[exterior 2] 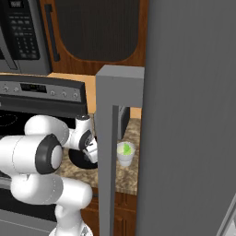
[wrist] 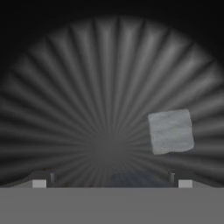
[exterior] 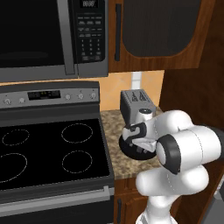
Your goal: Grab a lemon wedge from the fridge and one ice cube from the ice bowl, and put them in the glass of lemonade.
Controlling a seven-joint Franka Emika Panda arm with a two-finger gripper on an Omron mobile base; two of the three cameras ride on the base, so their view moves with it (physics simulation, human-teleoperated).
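Observation:
My gripper (wrist: pixel 112 181) hangs open just above the ice bowl (wrist: pixel 105 78), a black ribbed dish, with nothing between its fingers. One pale grey ice cube (wrist: pixel 170 131) lies in the bowl, up and slightly left of the right fingertip (wrist: pixel 184 182). From the left base camera the hand (exterior: pixel 139 141) covers most of the ice bowl (exterior: pixel 129 152) on the speckled counter. The glass of lemonade (exterior 2: pixel 125 154) stands right of the ice bowl (exterior 2: pixel 78 161), and a yellow-green lemon wedge (exterior 2: pixel 125 148) sits in it. The grey fridge (exterior 2: pixel 193 115) fills the right side.
The fridge door's edge (exterior 2: pixel 110 138) stands open just in front of the glass. A silver toaster (exterior: pixel 135 103) sits behind the bowl. The black stove (exterior: pixel 52 148) lies to the left under the microwave (exterior: pixel 52 35). Wooden cabinets (exterior: pixel 157 30) hang above.

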